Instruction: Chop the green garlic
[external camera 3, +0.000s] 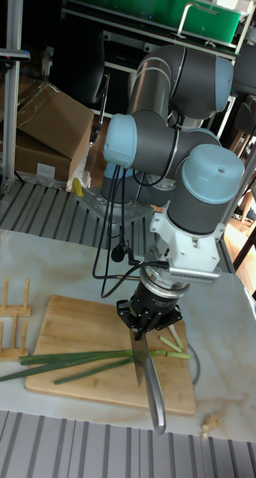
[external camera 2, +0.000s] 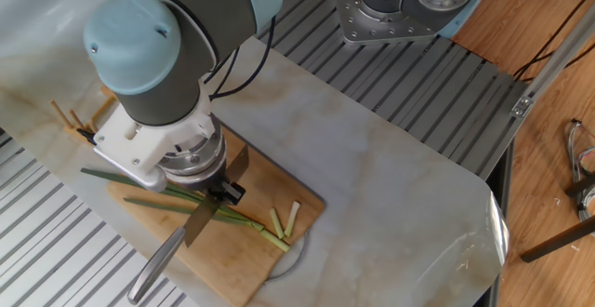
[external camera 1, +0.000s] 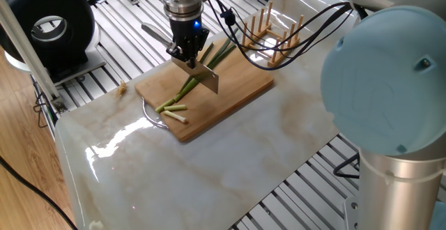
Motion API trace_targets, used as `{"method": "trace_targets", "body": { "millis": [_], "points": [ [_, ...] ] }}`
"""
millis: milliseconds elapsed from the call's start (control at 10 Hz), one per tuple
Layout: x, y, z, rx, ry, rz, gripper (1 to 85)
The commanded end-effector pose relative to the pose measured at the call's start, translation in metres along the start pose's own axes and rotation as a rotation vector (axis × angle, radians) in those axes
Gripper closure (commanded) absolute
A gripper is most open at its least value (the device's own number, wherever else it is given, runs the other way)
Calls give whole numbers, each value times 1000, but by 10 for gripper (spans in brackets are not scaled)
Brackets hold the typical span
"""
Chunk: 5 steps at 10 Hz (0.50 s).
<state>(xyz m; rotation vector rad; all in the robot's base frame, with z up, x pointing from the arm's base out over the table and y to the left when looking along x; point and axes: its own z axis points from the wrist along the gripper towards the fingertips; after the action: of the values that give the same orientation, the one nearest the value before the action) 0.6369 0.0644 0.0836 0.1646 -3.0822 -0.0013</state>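
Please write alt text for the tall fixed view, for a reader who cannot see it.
A robot gripper holds a knife blade-down over green garlic stalks lying on a wooden cutting board. Short cut pieces lie beside the blade, and a wooden peg rack stands at the left.

No text, label, brand, number or sign can be read in any of the views.

Green garlic (external camera 1: 187, 86) flat on board, short cut pieces (external camera 1: 172, 111) beside.
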Motion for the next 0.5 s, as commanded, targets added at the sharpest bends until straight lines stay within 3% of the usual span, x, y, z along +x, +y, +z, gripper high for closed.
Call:
{"method": "trace_targets", "body": {
  "millis": [0,400],
  "points": [
    [1,5,-4,-26,2,5,843],
    [6,14,-15,-48,1,19,843]
  ]
}}
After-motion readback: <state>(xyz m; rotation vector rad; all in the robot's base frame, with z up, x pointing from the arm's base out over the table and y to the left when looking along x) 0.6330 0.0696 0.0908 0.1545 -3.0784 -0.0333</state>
